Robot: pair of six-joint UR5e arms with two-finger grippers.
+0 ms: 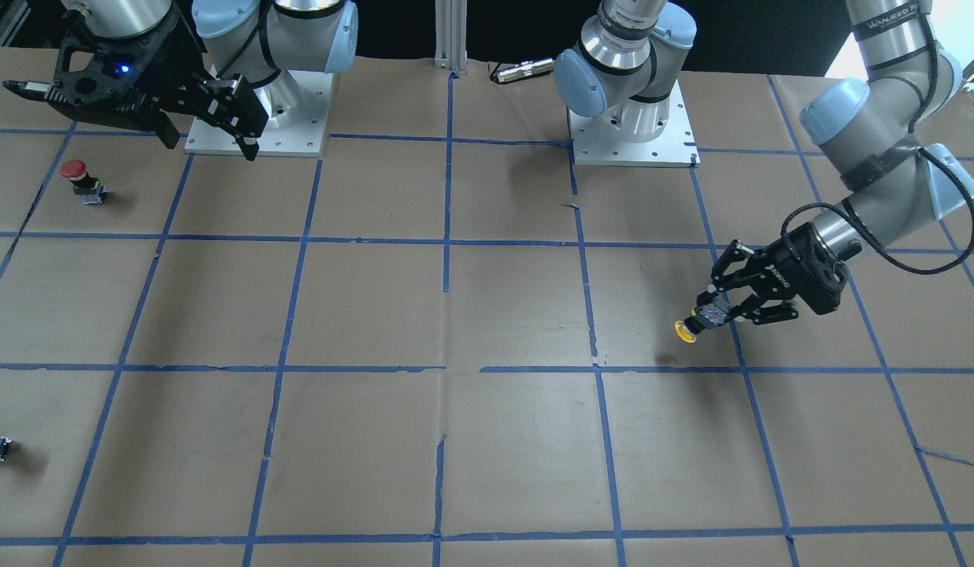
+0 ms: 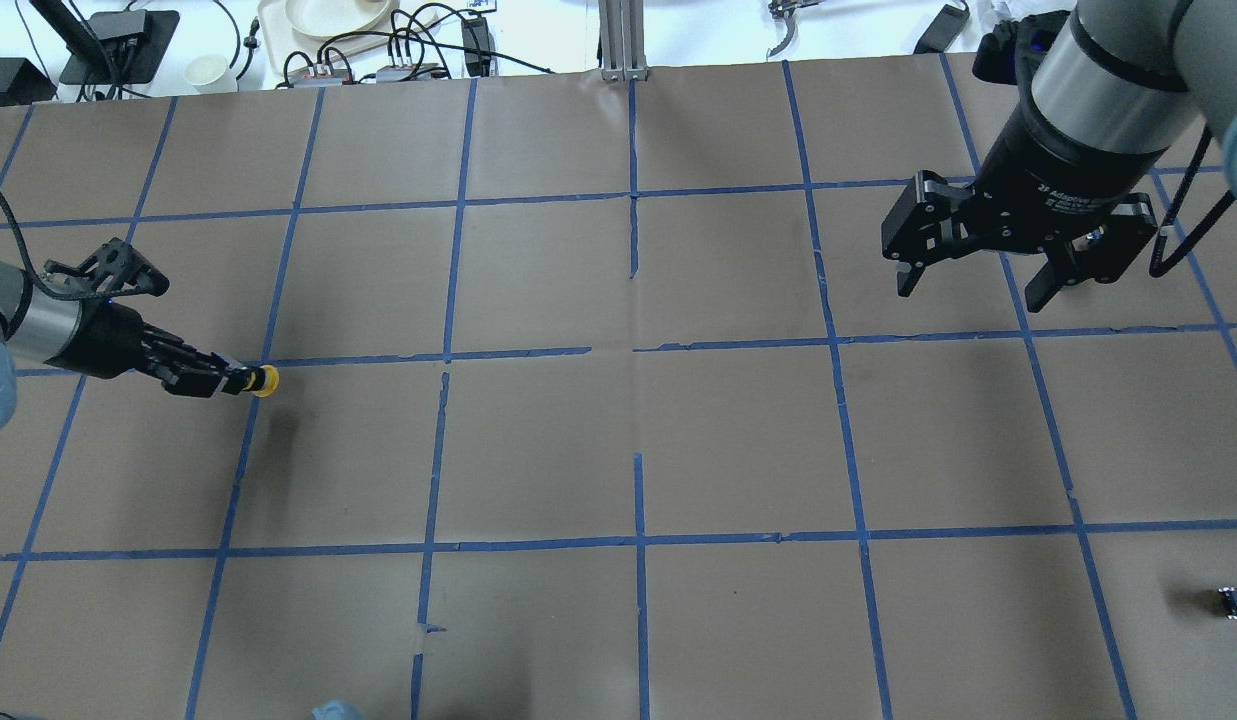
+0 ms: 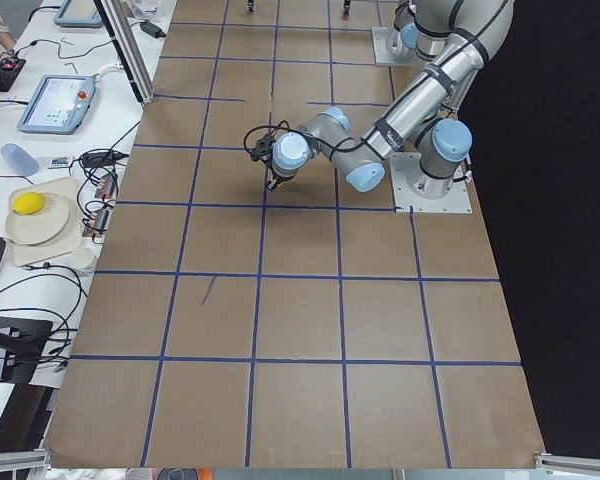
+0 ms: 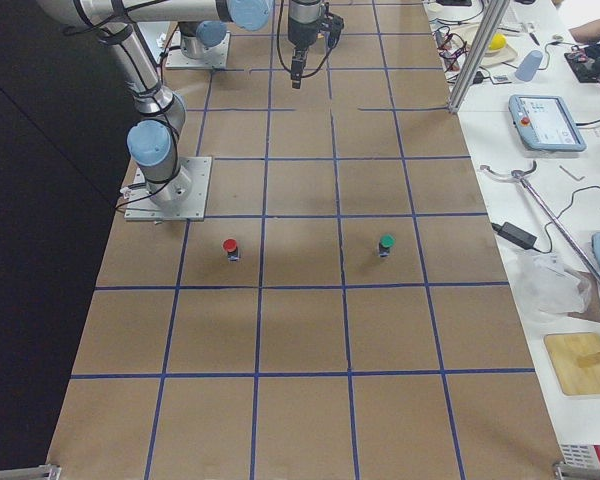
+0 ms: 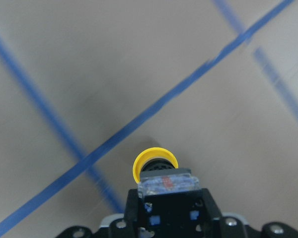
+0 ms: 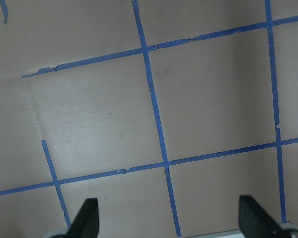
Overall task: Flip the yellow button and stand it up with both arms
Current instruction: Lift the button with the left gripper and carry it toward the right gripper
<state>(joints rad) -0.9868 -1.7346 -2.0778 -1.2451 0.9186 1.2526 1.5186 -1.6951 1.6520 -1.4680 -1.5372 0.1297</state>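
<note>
Yellow button [image 2: 266, 381] clamped by the left gripper [image 2: 233, 382], cap outward, well in from the worktop's left edge; right gripper [image 2: 970, 293] spread wide — empty. Button's body mostly visible between the fingers.

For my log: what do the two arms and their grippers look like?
The left arm and right arm are silver-grey tubes with light-blue joint caps, on square metal base plates. The left gripper and right gripper are black and two-fingered, with open linkages. The right one shows a blue light, the left one white lettering. A black cable loops along the left wrist.
</note>
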